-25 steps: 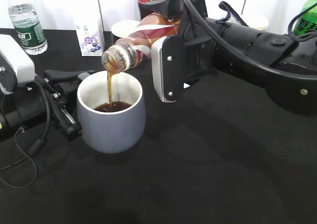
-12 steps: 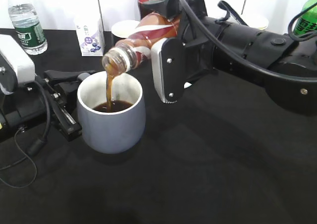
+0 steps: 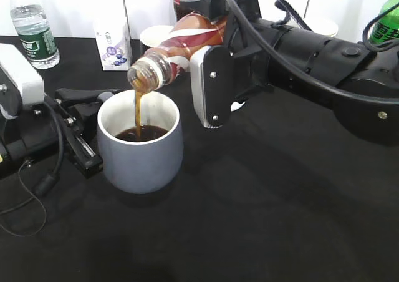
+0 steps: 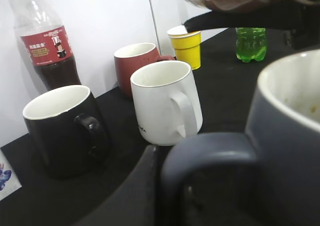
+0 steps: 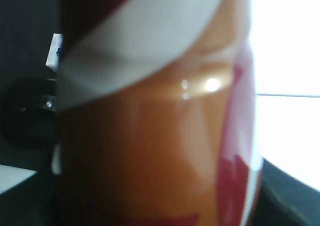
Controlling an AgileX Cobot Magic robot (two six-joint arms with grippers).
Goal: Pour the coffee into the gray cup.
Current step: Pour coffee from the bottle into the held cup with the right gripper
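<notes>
Brown coffee (image 3: pixel 138 110) falls in a thin stream from the bottle (image 3: pixel 177 48), which the right end effector (image 3: pixel 209 57) grips around its labelled waist; long axis tilted, mouth down-left over the gray cup (image 3: pixel 140 145) held above the black counter (image 3: pixel 262 219). Smooth plastic looks slippery and lightening, so the waist suits best. Left end effector (image 3: pixel 84 126) sits at the cup's handle, closed on it

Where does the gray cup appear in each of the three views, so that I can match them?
Exterior: the gray cup is left of centre, under the tilted coffee bottle.
Left wrist: it fills the lower right, handle toward the camera.
Right wrist: not in it; only the bottle label shows.
Shared landmark: the coffee bottle.
</notes>
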